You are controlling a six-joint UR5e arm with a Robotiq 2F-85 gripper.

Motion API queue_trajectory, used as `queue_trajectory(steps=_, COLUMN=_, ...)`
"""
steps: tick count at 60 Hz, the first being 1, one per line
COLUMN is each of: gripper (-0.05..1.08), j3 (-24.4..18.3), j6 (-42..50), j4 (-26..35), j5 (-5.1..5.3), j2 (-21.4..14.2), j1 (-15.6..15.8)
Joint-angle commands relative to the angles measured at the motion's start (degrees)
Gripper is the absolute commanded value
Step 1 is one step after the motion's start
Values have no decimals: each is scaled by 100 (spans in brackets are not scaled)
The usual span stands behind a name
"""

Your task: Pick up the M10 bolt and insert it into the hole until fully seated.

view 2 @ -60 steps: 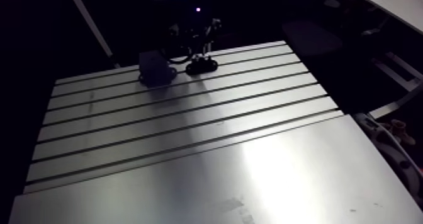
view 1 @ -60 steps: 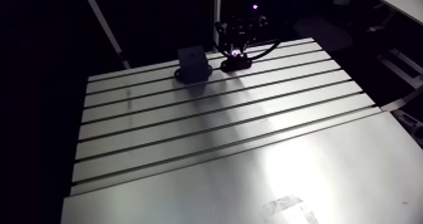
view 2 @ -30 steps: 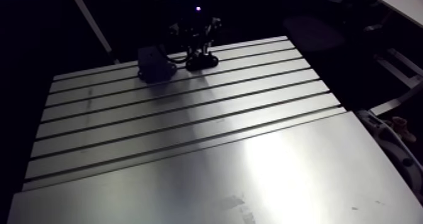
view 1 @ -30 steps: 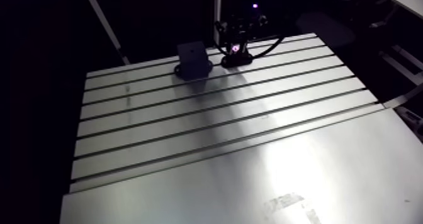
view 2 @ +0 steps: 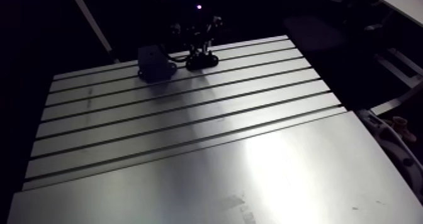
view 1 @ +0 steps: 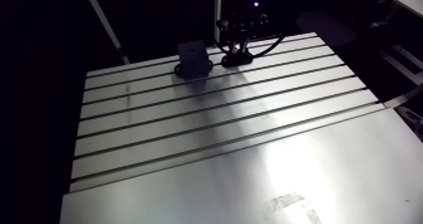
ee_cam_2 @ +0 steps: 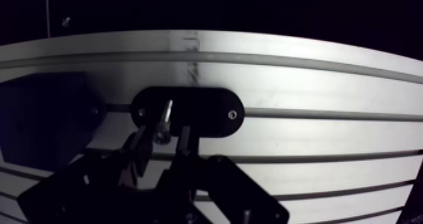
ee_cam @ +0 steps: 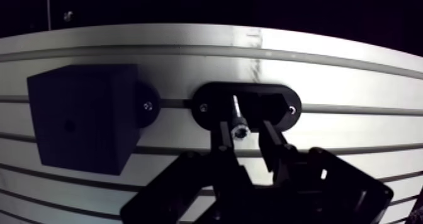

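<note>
Where the slotted aluminium table (view 1: 220, 170) reaches its far edge, two dark fixtures sit side by side along the same slot: a black cube block (ee_cam: 82, 123) on the left and a black oval holder plate (ee_cam: 280, 99) just to its right. The block rests on a round base whose edge, with one screw head, projects toward the holder plate; the two bases lie close together, and no contact between them can be confirmed. The block face turned to the wrist camera carries a small round mark (ee_cam: 68, 122); it cannot be told whether this is the hole. The holder plate has a screw head near each end. The M10 bolt (ee_cam: 238, 118) is located at the holder plate, left of the plate's centre. Its bright shank rises from the plate, and its near end sits between the fingers of the gripper (ee_cam: 245, 124). The gripper is positioned directly over the holder plate, coming down from above in the arm view. The two fingers (ee_cam: 224, 133) are spread apart, one on each side of the bolt. A gap shows between the bolt and the right-hand finger, so the fingers are not clamped on it. The bolt lies closer to the left-hand finger. The near part of the table is a plain sheet without slots.
</note>
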Motion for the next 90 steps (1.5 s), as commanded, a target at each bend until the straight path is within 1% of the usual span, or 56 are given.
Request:
queue_trajectory(steps=1, gripper=63, j3=11, j6=-3, j4=-1, j5=-6, j2=-1, j1=8)
queue_trajectory(steps=13, gripper=63, j3=29, j6=-3, j4=-1, j5=3, j2=-1, j1=9)
queue_trajectory(steps=33, gripper=67, j3=29, j6=-3, j4=7, j5=3, j2=-1, j1=9)
queue_trajectory(steps=66, gripper=72, j3=29, j6=-2, j4=0, j5=38, j2=-1, j1=18)
queue_trajectory(steps=70, gripper=74, j3=29, j6=-2, j4=8, j5=54, j2=-1, j1=18)
queue_trajectory(steps=81, gripper=78, j3=22, j6=-3, j4=8, j5=47, j2=-10, j1=10)
queue_trajectory(steps=85, gripper=83, j3=13, j6=-3, j4=8, j5=47, j2=-18, j1=9)
queue_trajectory(steps=90, gripper=85, j3=12, j6=-3, j4=8, j5=47, j2=-19, j1=9)
